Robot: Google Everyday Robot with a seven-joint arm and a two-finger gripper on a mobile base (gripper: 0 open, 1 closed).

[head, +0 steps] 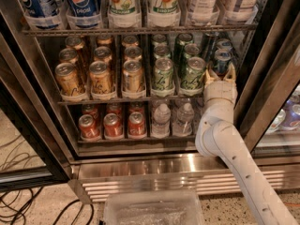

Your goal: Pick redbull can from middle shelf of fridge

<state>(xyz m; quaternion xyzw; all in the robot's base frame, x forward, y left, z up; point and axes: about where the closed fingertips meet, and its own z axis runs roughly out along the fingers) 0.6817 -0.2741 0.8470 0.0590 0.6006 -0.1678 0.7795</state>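
The fridge (154, 172) stands open in front of me. Its middle shelf (140, 99) is a dark wire rack holding gold cans on the left, green cans in the middle and the slim blue-and-silver redbull cans at the far right. The front redbull can (221, 60) stands upright in its clear cup, with another redbull can (224, 44) behind it. My gripper (220, 74) is at the right end of this shelf, just in front of and below the front redbull can. Its fingers (209, 75) are open, one to each side of the can's lower part. The can's base is hidden behind the gripper.
Green cans (193, 74) stand close to the left of the gripper. The dark door frame (262, 78) is close on the right. Large bottles (122, 3) fill the rack above; red cans (112, 124) and water bottles (161, 118) fill the rack below. A clear bin (150, 210) sits at the bottom.
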